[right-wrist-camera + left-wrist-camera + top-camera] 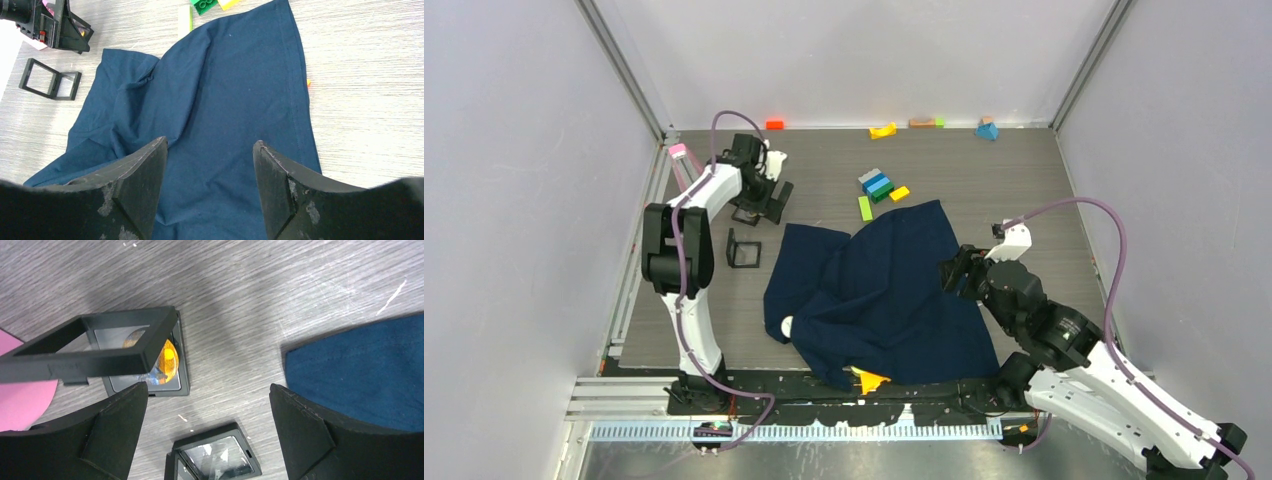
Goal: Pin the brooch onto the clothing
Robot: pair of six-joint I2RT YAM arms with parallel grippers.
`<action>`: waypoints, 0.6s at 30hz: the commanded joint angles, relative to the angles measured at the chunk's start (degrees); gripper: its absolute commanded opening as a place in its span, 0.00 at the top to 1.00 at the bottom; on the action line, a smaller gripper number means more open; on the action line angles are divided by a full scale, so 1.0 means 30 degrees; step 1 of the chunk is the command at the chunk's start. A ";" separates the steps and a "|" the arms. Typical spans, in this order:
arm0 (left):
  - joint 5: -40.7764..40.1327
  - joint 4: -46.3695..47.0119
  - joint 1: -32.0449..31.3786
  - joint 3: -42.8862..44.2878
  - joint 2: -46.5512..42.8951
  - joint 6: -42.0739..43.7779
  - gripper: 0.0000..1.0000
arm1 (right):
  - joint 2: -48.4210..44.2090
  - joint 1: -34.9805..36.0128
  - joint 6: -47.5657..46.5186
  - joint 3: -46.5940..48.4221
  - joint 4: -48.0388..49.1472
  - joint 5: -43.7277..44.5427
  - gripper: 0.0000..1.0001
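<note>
While the brooch (169, 357) lies inside an open black display case (182, 385) near the far-left corner of the worktop (1024, 180), the navy T-shirt (874, 295) is spread in loose folds across the middle and reaches the near edge. The two are well apart, with bare grey surface between them. The orange-gold face of the brooch shows only partly, because the raised lid (90, 347) of the case crosses in front of it. The left gripper (207, 390) hangs over this case with its jaws spread wide and nothing between them. A second black case (215, 455) with a clear film window lies just nearer the arm bases, and a pink object (25, 400) sits at the left edge beside the first case.

The right gripper (210, 145) is over the right part of the T-shirt, jaws parted and empty; its fingers (140, 185) are well above the cloth. A small white label (786, 326) shows at the shirt's left side. A yellow wedge block (869, 380) rests at the near edge, touching the shirt's hem. Small coloured blocks (876, 184) lie just beyond the shirt's far edge.
</note>
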 commanded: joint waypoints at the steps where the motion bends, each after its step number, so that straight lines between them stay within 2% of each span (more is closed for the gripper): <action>1: -0.0317 0.0559 0.0128 0.0966 0.0744 0.0536 0.06 | 0.0334 -0.0084 -0.0501 0.0003 0.0788 0.0601 0.31; 14: -0.1539 0.1501 0.0128 0.0725 0.0865 0.0642 0.07 | 0.1089 -0.0077 -0.0752 -0.0110 0.0984 0.0081 0.37; 18: -0.1984 0.0782 0.0158 0.1432 0.1480 0.0838 0.11 | 0.1031 -0.0084 -0.0741 -0.0175 0.1010 0.0020 0.38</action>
